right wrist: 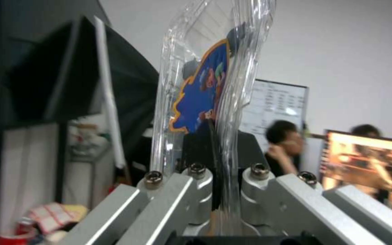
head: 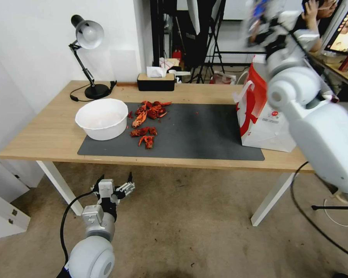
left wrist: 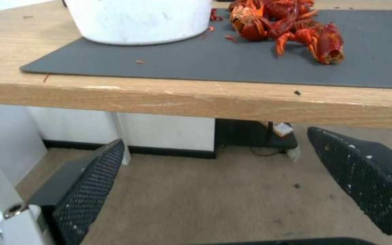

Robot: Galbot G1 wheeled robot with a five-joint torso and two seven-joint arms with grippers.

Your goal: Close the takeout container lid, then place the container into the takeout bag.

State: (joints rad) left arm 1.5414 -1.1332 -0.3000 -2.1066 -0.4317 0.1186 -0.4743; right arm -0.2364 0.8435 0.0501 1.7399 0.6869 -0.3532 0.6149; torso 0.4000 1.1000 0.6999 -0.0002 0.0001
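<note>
Spanning wooden table [head: 46, 135]: dark mat [head: 205, 135] | left gripper [left wrist: 214, 183] agape, empty | right gripper [right wrist: 214, 163] clamping takeout container [right wrist: 205, 95]

Right gripper [head: 265, 17]: blurred in your head view above the takeout bag [head: 265, 116] — you can't make out its fingers there.
Takeout container [right wrist: 209, 95]: top cut off in your right wrist view; its base is hidden between the black fingers [right wrist: 196, 149].
Blue label: too smeared to make out in your head view.
Takeout bag: its right side is hidden behind the right arm [head: 321, 127].
White bowl [left wrist: 141, 20]: upper part cut off in your left wrist view.
</note>
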